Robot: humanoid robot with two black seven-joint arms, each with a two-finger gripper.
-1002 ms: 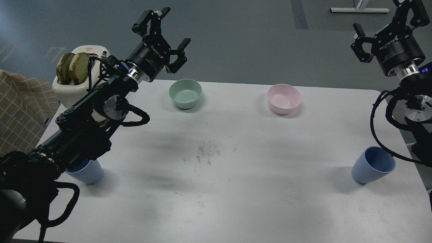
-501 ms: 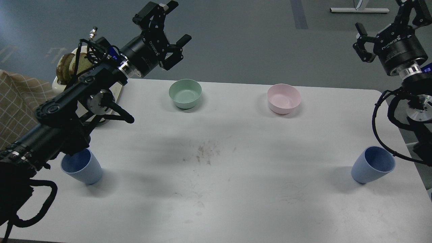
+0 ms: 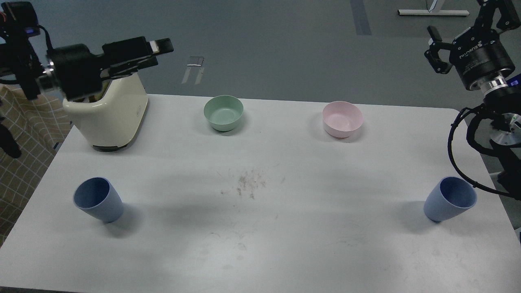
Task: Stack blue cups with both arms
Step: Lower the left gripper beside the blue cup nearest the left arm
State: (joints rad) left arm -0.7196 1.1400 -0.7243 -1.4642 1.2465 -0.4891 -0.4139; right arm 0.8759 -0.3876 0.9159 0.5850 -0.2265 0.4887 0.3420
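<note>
Two pale blue cups stand upright on the white table [image 3: 260,244], far apart. The left cup [image 3: 98,199] is near the front left, the right cup [image 3: 449,199] near the right edge. My left gripper [image 3: 156,48] hangs in the air above the cream toaster, far behind the left cup. It points right and is seen side-on and dark, so its fingers cannot be told apart. My right gripper [image 3: 460,18] is raised at the top right, well behind and above the right cup. It is open and empty, with one finger cut off by the top edge.
A cream toaster [image 3: 114,110] stands at the back left corner. A mint green bowl [image 3: 223,112] and a pink bowl [image 3: 342,119] sit along the back edge. A checked cloth [image 3: 20,134] lies left of the table. Dark smudges [image 3: 248,183] mark the middle.
My left arm has swung back and to the left, uncovering the left cup, and its gripper has turned side-on above the toaster. My right arm has barely moved.
</note>
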